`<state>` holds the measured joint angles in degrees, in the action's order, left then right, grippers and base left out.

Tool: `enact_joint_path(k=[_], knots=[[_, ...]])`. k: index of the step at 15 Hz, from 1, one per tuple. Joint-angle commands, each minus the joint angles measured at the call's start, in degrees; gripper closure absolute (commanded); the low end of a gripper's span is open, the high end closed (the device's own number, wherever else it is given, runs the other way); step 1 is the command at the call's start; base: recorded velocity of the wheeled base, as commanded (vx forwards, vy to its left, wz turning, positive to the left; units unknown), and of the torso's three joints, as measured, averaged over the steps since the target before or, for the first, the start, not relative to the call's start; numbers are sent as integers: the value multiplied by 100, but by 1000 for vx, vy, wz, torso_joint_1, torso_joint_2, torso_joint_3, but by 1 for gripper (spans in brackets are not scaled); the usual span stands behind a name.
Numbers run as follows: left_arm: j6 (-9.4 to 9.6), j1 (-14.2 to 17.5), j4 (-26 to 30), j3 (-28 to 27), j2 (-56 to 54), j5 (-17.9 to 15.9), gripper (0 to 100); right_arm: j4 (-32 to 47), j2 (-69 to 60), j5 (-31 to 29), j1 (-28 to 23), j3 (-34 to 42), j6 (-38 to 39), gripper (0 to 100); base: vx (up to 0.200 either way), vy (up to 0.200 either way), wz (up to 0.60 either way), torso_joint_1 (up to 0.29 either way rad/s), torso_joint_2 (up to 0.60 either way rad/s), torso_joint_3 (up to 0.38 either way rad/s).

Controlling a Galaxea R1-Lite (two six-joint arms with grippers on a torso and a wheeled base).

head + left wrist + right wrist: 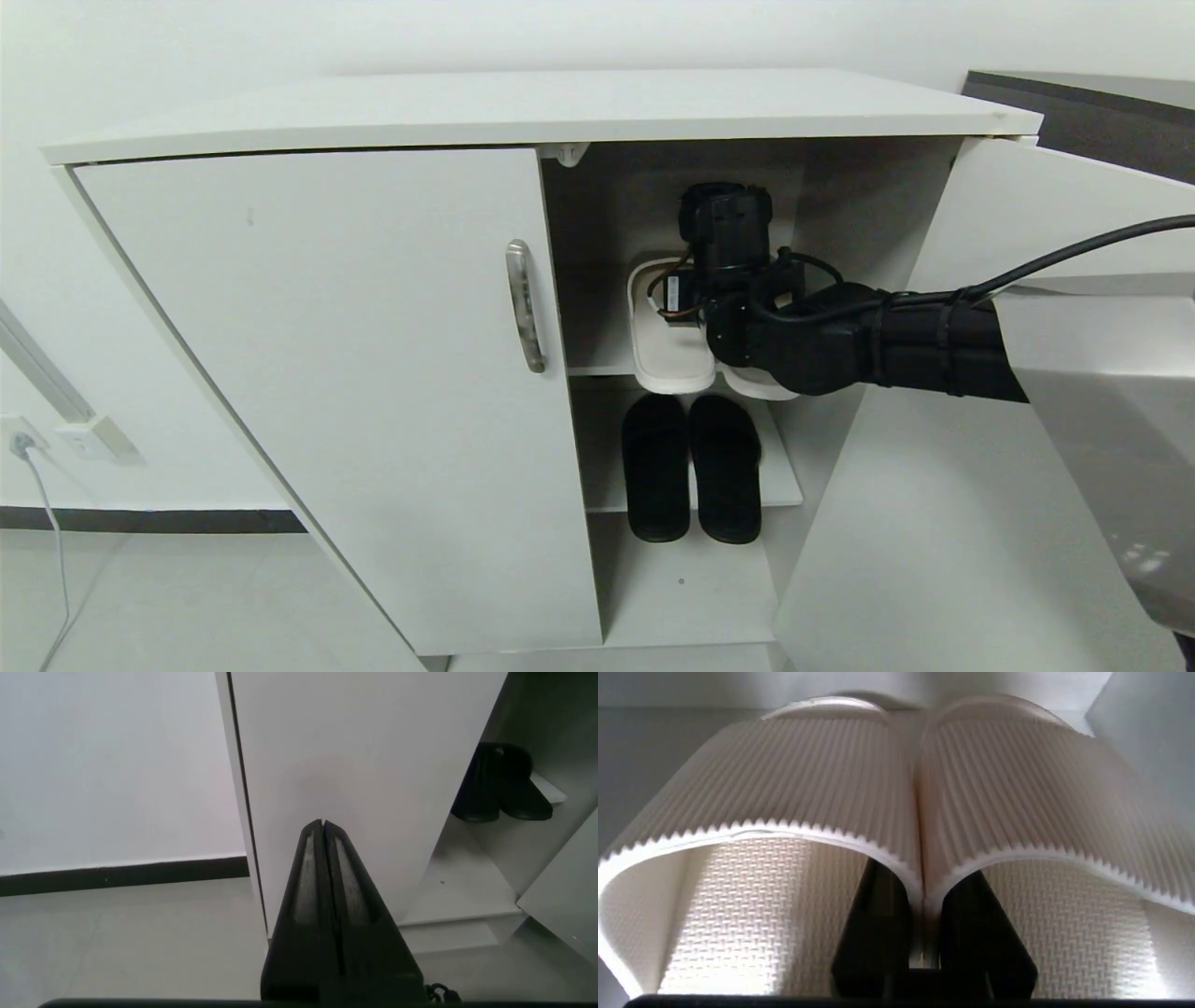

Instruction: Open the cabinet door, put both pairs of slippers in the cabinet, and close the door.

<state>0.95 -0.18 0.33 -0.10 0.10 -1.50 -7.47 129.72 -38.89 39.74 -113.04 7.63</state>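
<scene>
The white cabinet point(560, 103) has its right door point(934, 523) swung open and its left door point(308, 373) closed. A pair of white slippers point(667, 350) lies on the upper shelf, heels overhanging the front edge. My right gripper point(920, 943) is shut on the white slippers point(822, 793), one finger under each strap, pinching their inner sides together. In the head view this gripper point(717, 261) sits inside the cabinet above them. A black pair of slippers point(691, 467) lies on the middle shelf. My left gripper point(322, 826) is shut on nothing, low before the closed door; the black slippers point(500, 784) show beyond.
The closed door carries a metal handle point(525, 306) beside the opening. The bottom compartment point(681, 588) holds nothing. A wall socket with a cable point(19, 441) sits low on the left wall. The open door stands close along my right arm.
</scene>
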Motion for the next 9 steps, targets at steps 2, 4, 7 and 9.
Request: enact_joint_path(k=[2,4,7,9], knots=[[2,1,2,1,-1,1,100,0,18,4,-1,-25,10,100,0,0,0,0,0,0],[2,1,2,1,-1,1,100,0,18,4,-1,-25,19,100,0,0,0,0,0,0],[2,-8,2,1,-1,1,100,0,-35,4,7,98,54,0,0,0,0,0,0,0],[2,1,2,1,-1,1,100,-35,-237,4,86,406,72,0,0,0,0,0,0,0]])
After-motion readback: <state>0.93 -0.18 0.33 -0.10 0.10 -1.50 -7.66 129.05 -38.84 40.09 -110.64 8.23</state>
